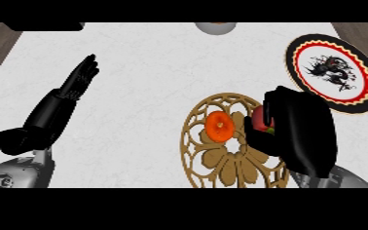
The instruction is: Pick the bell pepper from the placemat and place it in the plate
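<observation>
A gold openwork placemat (215,161) lies at the lower centre of the white counter. On it rests an orange round fruit (218,126). At the mat's right side my right hand (298,129) curls round a red bell pepper (259,119), of which only a red sliver with some green shows. The plate (298,53), white with a black dragon figure and a black, red and cream rim, lies at the upper right, beyond the hand. My left hand (78,84) rests open at the left, fingers straight and pointing up.
A grey rounded object (215,27) sits at the counter's far edge, top centre. A dark object (43,26) lies at the top left corner. Brown floor shows past the counter's corners.
</observation>
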